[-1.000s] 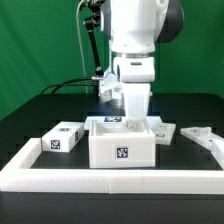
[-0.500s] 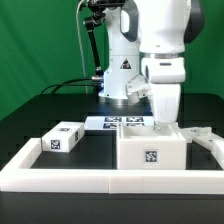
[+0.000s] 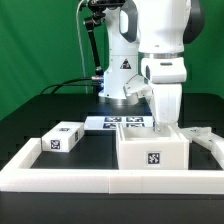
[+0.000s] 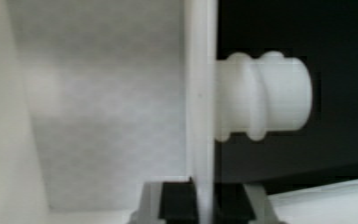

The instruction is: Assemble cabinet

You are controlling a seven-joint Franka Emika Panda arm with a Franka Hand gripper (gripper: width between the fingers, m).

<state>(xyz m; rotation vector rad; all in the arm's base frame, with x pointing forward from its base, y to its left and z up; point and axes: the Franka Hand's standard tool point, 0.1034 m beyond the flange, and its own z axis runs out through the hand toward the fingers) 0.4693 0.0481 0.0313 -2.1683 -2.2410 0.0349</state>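
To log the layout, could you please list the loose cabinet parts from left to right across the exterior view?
small tagged block → large box shell → flat white panel

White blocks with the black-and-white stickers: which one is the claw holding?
The large white matte box shell at the exterior view's right. The claw pinches its thin wall; the smaller white block at the left sits alone, untouched.

- You'll see the box shell [image 3: 132, 150] and the small block [image 3: 62, 132] as smooth, matt white, plastic-looking.
- Your arm's casing [image 3: 165, 30] looks like glossy white plastic.
- The table [image 3: 40, 112] reads matt black.
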